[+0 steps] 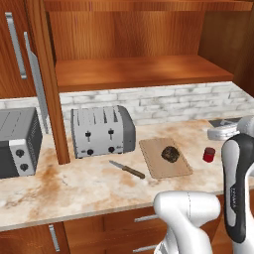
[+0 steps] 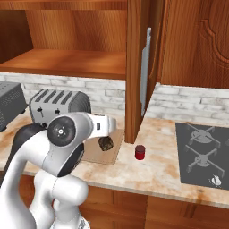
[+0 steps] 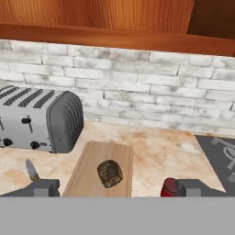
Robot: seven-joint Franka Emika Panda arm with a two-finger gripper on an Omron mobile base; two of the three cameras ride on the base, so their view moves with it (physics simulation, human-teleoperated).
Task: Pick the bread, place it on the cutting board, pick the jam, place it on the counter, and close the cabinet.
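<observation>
The dark lumpy bread [image 1: 170, 154] [image 2: 106, 143] [image 3: 110, 173] lies on the light wooden cutting board [image 1: 154, 161] [image 2: 96, 155] [image 3: 89, 170]. To the board's right, the small red jam [image 1: 209, 154] [image 2: 140, 152] [image 3: 169, 187] jar stands on the marbled counter [image 1: 74, 183] [image 2: 156, 172] [image 3: 160, 151]. The wall cabinet [image 1: 139, 74] [image 2: 71, 62] is open, its door [image 1: 49, 84] [image 2: 138, 67] swung out edge-on, and the shelf looks bare. In the hand view my gripper [image 3: 118, 188] is open and holds nothing, raised above the counter and looking down at board and jar.
A silver toaster [image 1: 101, 131] [image 2: 58, 105] [image 3: 41, 121] stands left of the board, with a knife [image 1: 126, 169] [image 3: 31, 170] in front of it. A toaster oven [image 1: 17, 141] sits far left. A dark stove top [image 2: 201, 152] [image 3: 225, 156] lies right of the jar.
</observation>
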